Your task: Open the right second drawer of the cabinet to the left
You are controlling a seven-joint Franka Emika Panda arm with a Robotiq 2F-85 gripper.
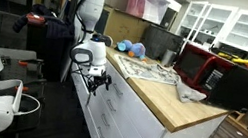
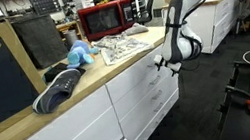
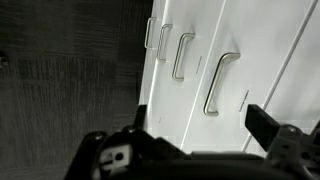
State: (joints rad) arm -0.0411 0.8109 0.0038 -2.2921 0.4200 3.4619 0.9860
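Note:
The long white cabinet (image 1: 126, 115) with a wooden top shows in both exterior views (image 2: 135, 99). Its drawer fronts sit shut, except a low one that is slightly open. The second drawer of the column near my gripper (image 2: 145, 83) is a flat white front with a small silver handle. My gripper (image 2: 169, 65) hangs just in front of that column, near the cabinet's end (image 1: 95, 77). In the wrist view my gripper (image 3: 200, 115) is open and empty. Its two dark fingers flank a white drawer front, and a silver bar handle (image 3: 222, 85) lies just ahead between them, untouched. Three more handles line up beyond it.
On the top lie a red microwave (image 1: 198, 63), a black box (image 1: 238, 86), a blue soft toy (image 2: 80, 55), spread papers (image 2: 121, 47) and a dark shoe (image 2: 57, 89). Dark floor runs along the cabinet front. A stand with red grips (image 2: 246, 96) is across the aisle.

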